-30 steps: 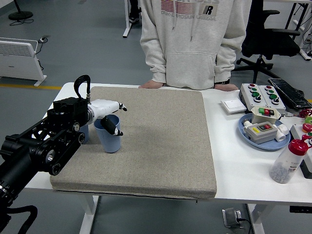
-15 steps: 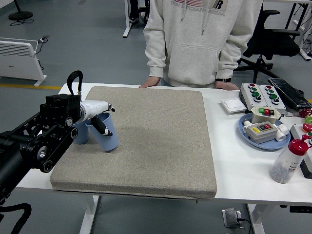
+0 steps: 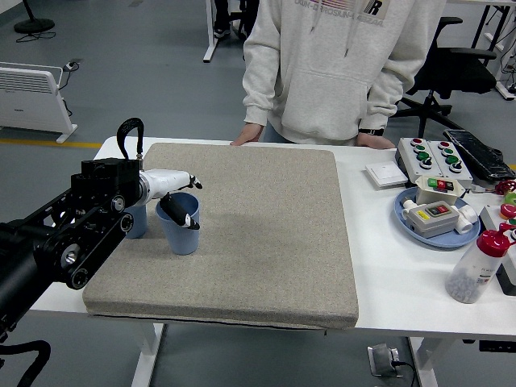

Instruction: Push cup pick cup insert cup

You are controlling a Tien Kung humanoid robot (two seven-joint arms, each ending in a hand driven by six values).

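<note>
Cup (image 3: 181,230) number one, the light blue one, stands upright on the grey mat (image 3: 266,234), near the mat's left edge. The robot's left hand (image 3: 176,200) is on it: the dark thumb crosses in front of the cup, outside the rim, and the white fingers (image 3: 187,179) lie along the far side of the rim. So the hand is around the cup's top, though whether it grips the cup, and how tightly, cannot be told. A second blue cup (image 3: 136,220) stands just to the left of the first one, partly hidden behind the black arm. The right hand is not in sight. A person stands at the far side of the mat with both hands (image 3: 248,140) resting on the table edge, touching nothing. This looks like the picking-up step. Next, the hand likely needs to have the cup firmly held, lift it straight up, carry it over the second cup, and lower it in. It must line up well, or the cup could tip.
</note>
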